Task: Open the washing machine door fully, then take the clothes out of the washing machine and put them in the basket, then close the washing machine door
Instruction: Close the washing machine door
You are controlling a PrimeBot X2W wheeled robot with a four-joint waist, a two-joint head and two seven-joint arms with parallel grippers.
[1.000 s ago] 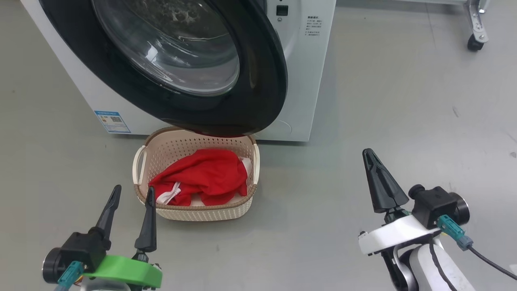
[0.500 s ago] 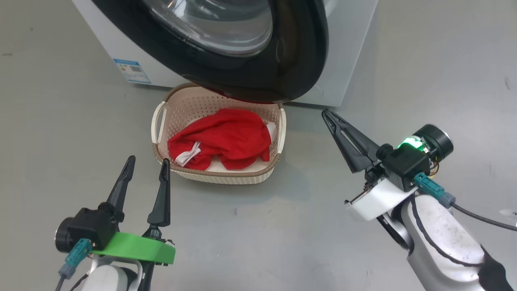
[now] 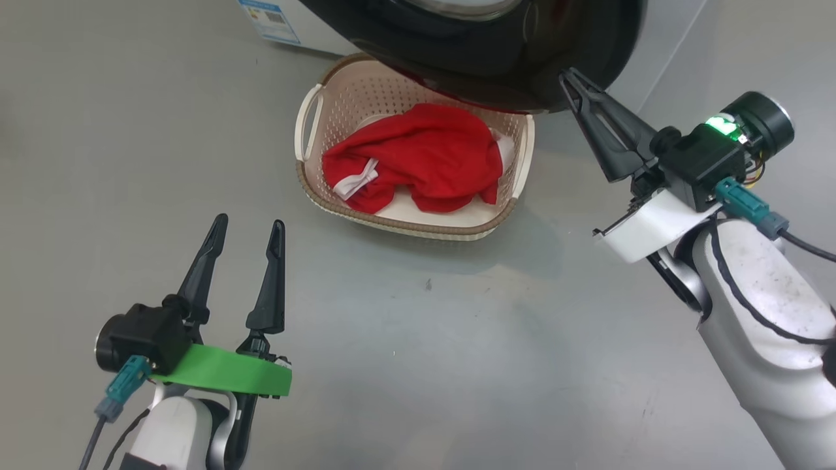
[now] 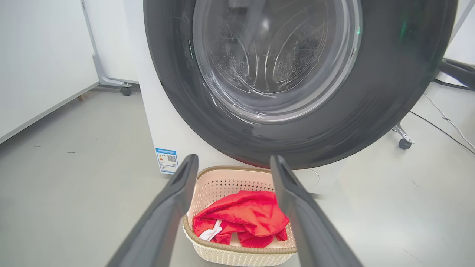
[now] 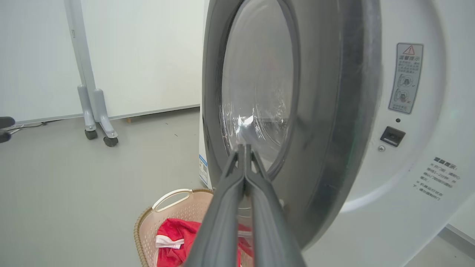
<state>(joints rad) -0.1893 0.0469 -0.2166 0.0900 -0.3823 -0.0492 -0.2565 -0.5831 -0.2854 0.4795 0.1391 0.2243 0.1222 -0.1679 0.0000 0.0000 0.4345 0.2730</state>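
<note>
The washing machine door (image 3: 496, 65) with its black rim stands ajar from the white washing machine (image 5: 408, 155). Below it sits the cream basket (image 3: 418, 228), and the red clothes (image 3: 424, 156) lie inside it. My right gripper (image 3: 565, 74) is shut and empty, its tip at the door's lower right edge; whether it touches I cannot tell. In the right wrist view the shut right gripper (image 5: 244, 146) points at the door (image 5: 334, 129) glass. My left gripper (image 3: 251, 222) is open and empty, on my side of the basket, to its left. In the left wrist view the left gripper (image 4: 233, 160) frames the basket (image 4: 237, 256) and clothes (image 4: 245, 215).
A blue label (image 3: 268, 14) marks the machine's lower corner. The door latch slot (image 5: 392, 136) shows on the machine's face. Wheeled frame legs (image 5: 96, 122) stand by the white wall, and a caster (image 4: 403, 142) and cables (image 4: 445, 126) lie beyond the door. Grey floor surrounds the basket.
The head camera has tipped down, shifting the whole picture. My right gripper has swung left to the door's lower edge, staying shut. The left gripper has moved slightly.
</note>
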